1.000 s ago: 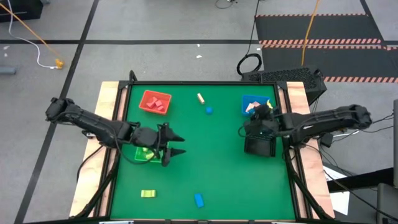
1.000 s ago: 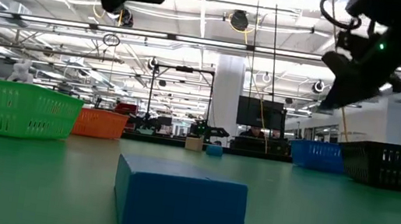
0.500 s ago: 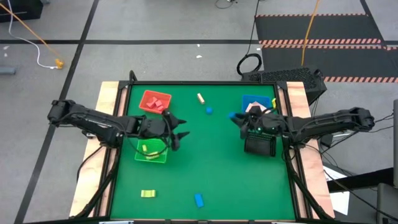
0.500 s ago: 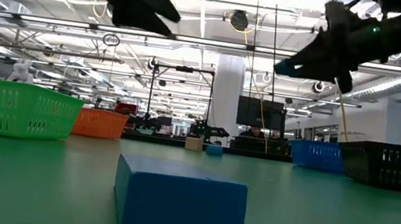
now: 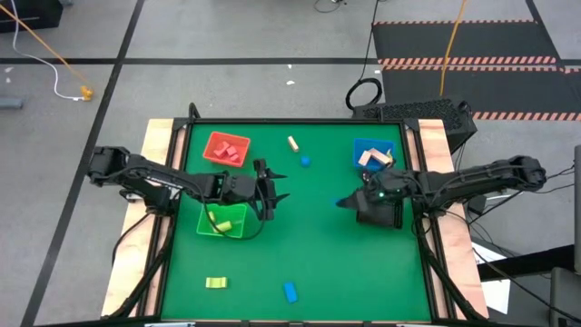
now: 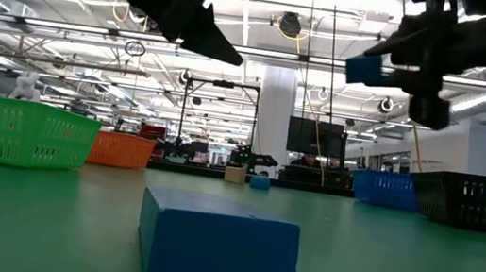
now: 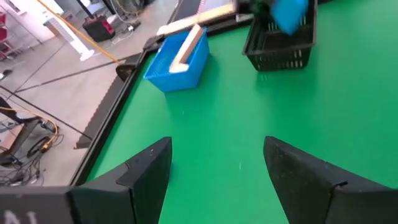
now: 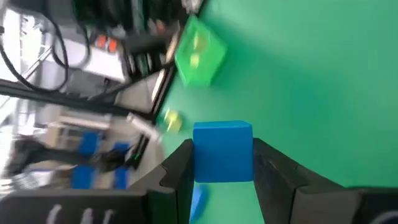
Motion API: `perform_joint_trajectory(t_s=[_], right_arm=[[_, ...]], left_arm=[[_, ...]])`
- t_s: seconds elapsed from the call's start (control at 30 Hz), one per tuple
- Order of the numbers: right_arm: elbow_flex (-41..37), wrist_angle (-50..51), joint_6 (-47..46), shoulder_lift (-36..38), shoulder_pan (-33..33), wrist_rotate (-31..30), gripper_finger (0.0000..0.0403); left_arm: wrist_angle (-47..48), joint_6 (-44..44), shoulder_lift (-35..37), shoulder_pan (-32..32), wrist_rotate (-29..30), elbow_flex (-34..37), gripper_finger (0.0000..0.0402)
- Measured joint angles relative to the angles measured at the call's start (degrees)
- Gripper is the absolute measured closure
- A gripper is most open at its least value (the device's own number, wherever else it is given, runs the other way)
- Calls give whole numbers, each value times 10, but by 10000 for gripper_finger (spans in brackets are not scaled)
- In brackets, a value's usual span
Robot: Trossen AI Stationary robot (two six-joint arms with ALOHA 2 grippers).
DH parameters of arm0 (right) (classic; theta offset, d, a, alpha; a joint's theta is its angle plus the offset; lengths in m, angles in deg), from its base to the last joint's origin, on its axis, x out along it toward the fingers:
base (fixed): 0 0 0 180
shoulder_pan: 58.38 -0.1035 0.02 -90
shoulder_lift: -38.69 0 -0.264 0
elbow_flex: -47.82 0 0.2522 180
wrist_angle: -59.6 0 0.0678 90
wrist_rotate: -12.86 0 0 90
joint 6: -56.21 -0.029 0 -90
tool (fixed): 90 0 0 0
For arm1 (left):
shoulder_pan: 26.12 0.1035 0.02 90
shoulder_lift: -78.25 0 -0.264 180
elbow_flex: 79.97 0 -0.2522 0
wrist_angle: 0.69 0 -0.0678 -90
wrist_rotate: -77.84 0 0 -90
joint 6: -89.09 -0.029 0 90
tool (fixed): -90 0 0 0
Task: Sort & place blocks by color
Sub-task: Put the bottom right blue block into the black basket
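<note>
My right gripper (image 5: 343, 202) hangs above the table's right half, just left of the black mesh basket (image 5: 381, 213), and is shut on a blue block (image 8: 222, 151). That block also shows in the low view (image 6: 364, 70). My left gripper (image 5: 279, 192) is open and empty, in the air right of the green tray (image 5: 222, 221), pointing toward the table's right. Loose on the green mat lie a blue block (image 5: 290, 292), a yellow block (image 5: 216, 282), a tan cylinder (image 5: 293, 143) and a small blue round piece (image 5: 306, 161). My right gripper pinches the blue block by two opposite side faces (image 8: 198, 155), one finger on each. The fingers run about level, pointing toward the table's left. The block is lifted clear of the table, well above it in the low view.
The red tray (image 5: 227, 148) with red pieces sits far left. The blue tray (image 5: 372, 153), with tan and pink pieces in it, sits far right behind the basket. The green tray holds yellow-green pieces. Bare mat lies between the two grippers.
My right gripper has swung out from over the basket toward the table's left, then toward the near edge, carrying the blue block and turning as it went. My left gripper has moved from over the green tray toward the table's right and stayed open.
</note>
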Motion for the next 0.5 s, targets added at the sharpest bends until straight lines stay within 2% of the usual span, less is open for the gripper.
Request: perform_joint_trajectory(t_s=[0.17,0.33,0.5], right_arm=[[0,66,-100,13,-3,70,287],[3,166,-118,56,-3,71,287],[48,358,-91,100,-3,50,287]], left_arm=[[-4,5,-1,0,-1,0,147],[-6,6,-1,0,-1,0,147],[-6,6,-1,0,-1,0,147]])
